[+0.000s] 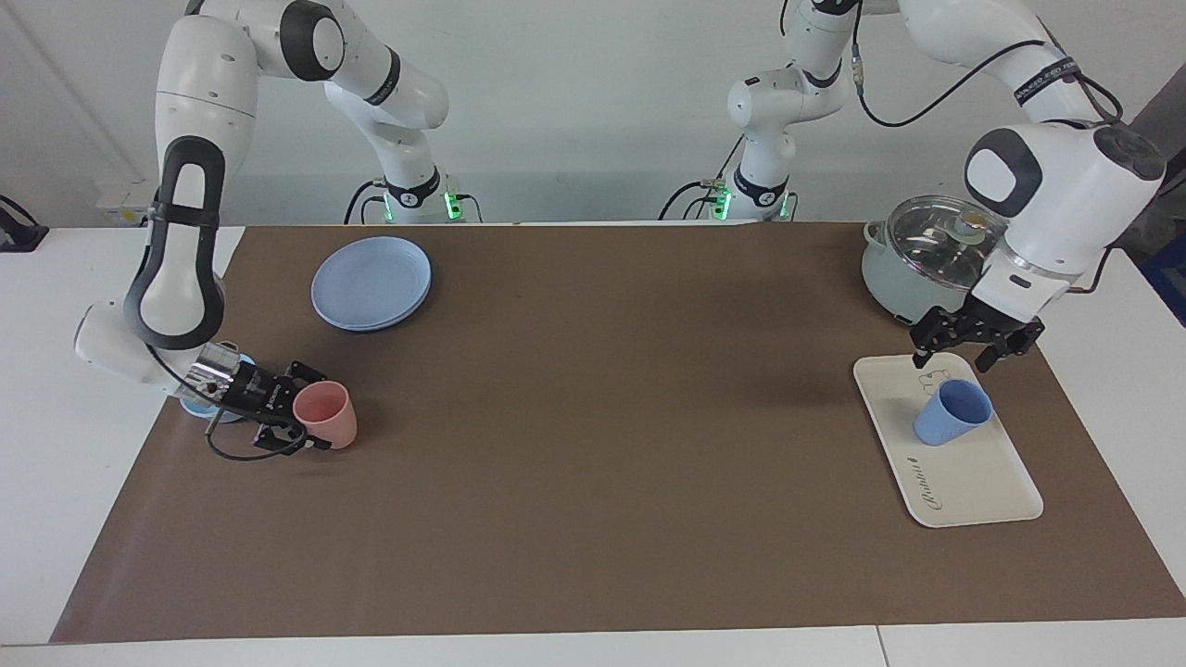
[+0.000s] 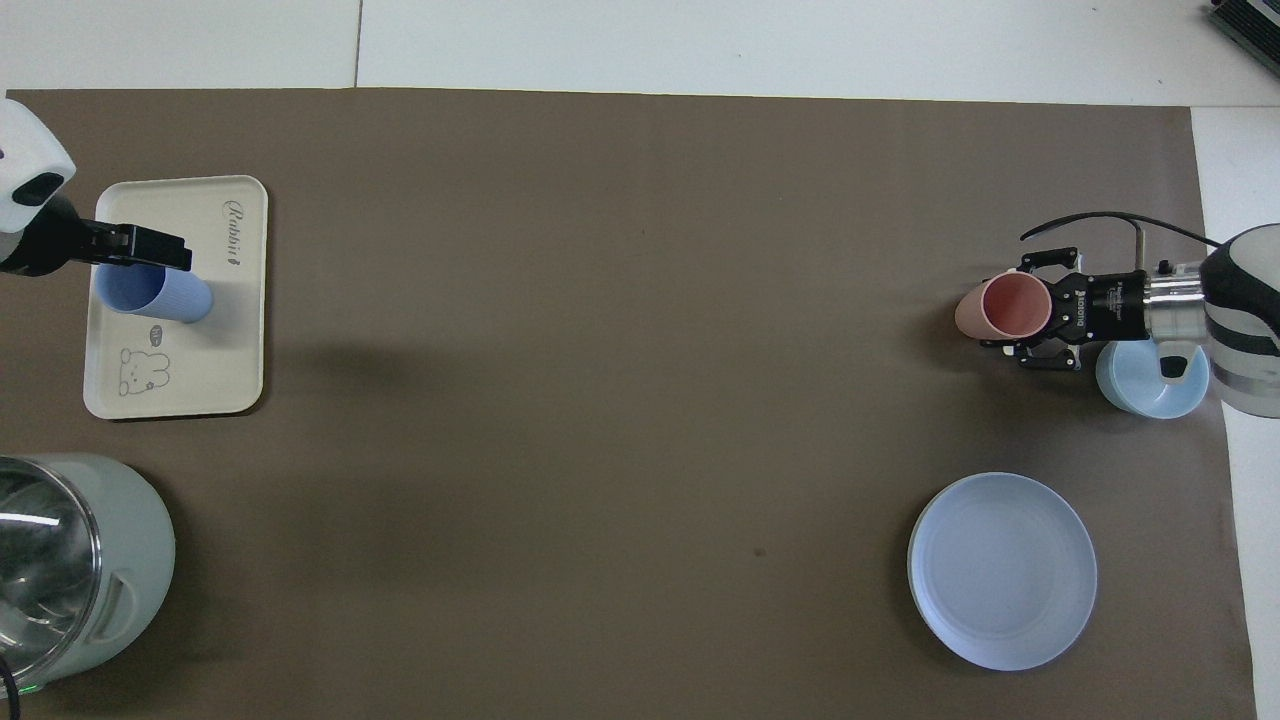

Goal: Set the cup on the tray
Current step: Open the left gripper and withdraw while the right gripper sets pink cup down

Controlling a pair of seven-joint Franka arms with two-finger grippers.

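The periwinkle-blue cup (image 1: pixel 952 414) stands mouth up on the cream-white tray (image 1: pixel 973 484) at the left arm's end of the table. It also shows in the overhead view (image 2: pixel 152 296), on the tray (image 2: pixel 222 345) between the bear drawing and the lettering. My left gripper (image 1: pixel 959 358) is open and empty, raised over the tray just above the cup, apart from it; the overhead view shows it (image 2: pixel 140 248) over the cup's rim. My right gripper (image 1: pixel 301 414) is shut on a salmon-pink cup (image 1: pixel 326 414), held upright on the mat (image 2: pixel 1003 308).
A light-blue bowl (image 2: pixel 1150 380) sits under the right wrist. A round blue plate (image 2: pixel 1002 570) lies nearer to the robots at that end. A pale green pot with a glass lid (image 1: pixel 936 264) stands next to the tray, nearer to the robots.
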